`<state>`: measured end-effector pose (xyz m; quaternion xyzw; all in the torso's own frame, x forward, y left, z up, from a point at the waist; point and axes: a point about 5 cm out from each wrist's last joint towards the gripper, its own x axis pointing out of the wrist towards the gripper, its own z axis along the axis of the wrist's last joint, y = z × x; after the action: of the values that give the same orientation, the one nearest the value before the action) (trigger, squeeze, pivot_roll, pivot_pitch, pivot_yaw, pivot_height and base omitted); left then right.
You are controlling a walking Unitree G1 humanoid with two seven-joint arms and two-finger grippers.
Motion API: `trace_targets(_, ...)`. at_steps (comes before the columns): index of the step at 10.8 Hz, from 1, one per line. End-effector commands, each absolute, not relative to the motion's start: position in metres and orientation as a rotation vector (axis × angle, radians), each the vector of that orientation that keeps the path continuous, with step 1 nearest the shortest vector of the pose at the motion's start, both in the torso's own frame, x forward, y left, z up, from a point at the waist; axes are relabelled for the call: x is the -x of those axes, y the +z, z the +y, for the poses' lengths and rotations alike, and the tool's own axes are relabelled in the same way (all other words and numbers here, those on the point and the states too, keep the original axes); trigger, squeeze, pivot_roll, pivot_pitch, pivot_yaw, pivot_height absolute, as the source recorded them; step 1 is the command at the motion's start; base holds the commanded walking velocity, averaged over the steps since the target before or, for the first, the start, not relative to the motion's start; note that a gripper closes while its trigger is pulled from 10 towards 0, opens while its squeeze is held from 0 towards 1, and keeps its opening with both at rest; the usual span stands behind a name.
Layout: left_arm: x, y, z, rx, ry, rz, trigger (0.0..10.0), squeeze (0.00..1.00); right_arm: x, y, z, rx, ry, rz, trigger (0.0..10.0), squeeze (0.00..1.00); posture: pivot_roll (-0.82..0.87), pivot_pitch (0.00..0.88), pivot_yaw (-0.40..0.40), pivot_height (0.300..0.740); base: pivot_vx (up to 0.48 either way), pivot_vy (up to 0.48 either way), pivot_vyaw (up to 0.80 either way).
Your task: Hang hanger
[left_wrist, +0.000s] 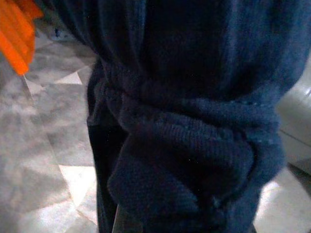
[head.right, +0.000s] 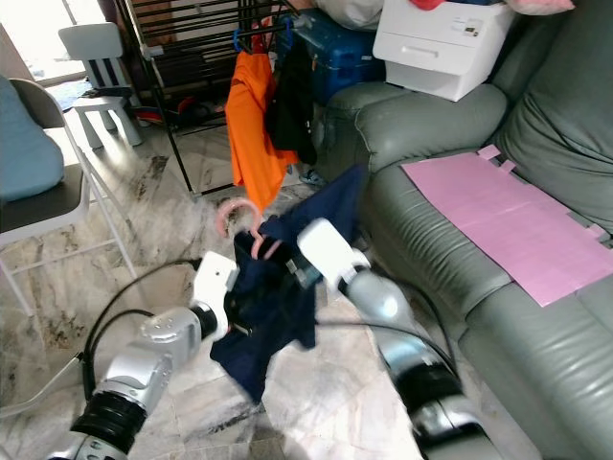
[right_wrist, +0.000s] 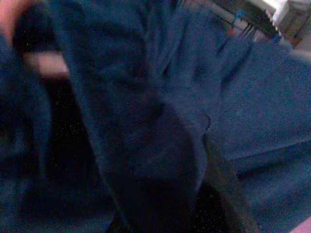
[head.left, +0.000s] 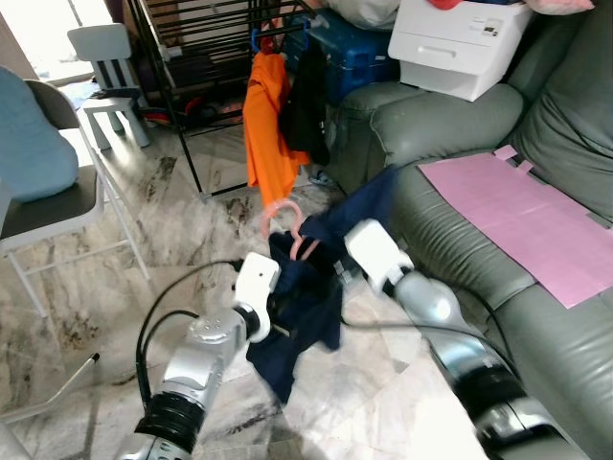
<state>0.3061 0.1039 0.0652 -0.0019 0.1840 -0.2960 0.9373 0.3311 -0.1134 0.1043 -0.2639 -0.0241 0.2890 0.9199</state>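
- The marble-patterned floor (head.left: 192, 201) carries a black clothes rack (head.left: 182, 86), a white child's chair (head.left: 110, 72) near its far edge and a metal-legged chair (head.left: 57, 206) at the left.
- The grey-green sofa (head.left: 460, 240) stands along the floor's right side; a pink sheet (head.left: 522, 220) lies flat on its seat.
- A white printer (head.left: 460, 43) rests on the sofa's far arm.

you have a pink hanger (head.left: 284, 222) with its curved hook sticking up out of a dark navy garment (head.left: 305, 307). the garment hangs bunched and crumpled around it, held up off the marble floor, one sleeve trailing toward the sofa, just before the black rack.
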Motion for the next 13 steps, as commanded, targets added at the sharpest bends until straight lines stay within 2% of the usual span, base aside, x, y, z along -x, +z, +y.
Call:
trace_targets(1, -0.318, 0.089, 0.106, -0.026, -0.61, 0.259, 0.0, 0.0, -0.33, 0.102, -0.12, 0.566, 0.577, -0.027, 10.0, 1.0, -0.19, 0.0, 0.044, 0.74, 0.0, 0.0, 0.0)
trace_targets(4, -0.323, 0.089, 0.13, -0.148, -0.621, 0.249, 0.0, 0.0, -0.322, 0.102, -0.148, 0.653, 0.627, -0.007, 10.0, 1.0, -0.2, 0.0, 0.05, 0.74, 0.0, 0.0, 0.0)
trace_targets(7, -0.337, 0.094, 0.147, -0.172, -0.558, 0.245, 0.0, 0.0, -0.302, 0.094, -0.143, 0.673, 0.751, -0.025, 10.0, 1.0, -0.2, 0.0, 0.051, 0.74, 0.0, 0.0, 0.0)
trace_targets(8, -0.339, 0.092, 0.149, -0.178, -0.537, 0.253, 0.0, 0.0, -0.309, 0.109, -0.143, 0.661, 0.63, -0.14, 10.0, 1.0, -0.2, 0.0, 0.051, 0.74, 0.0, 0.0, 0.0)
trace_targets(9, -0.339, 0.09, 0.147, -0.172, -0.542, 0.252, 0.0, 0.0, -0.315, 0.125, -0.142, 0.524, 0.535, -0.211, 10.0, 1.0, -0.2, 0.0, 0.05, 0.74, 0.0, 0.0, 0.0)
trace_targets(13, -0.337, 0.08, 0.142, -0.165, -0.544, 0.253, 0.0, 0.0, -0.304, 0.114, -0.13, 0.402, 0.672, -0.132, 10.0, 1.0, -0.2, 0.0, 0.049, 0.74, 0.0, 0.0, 0.0)
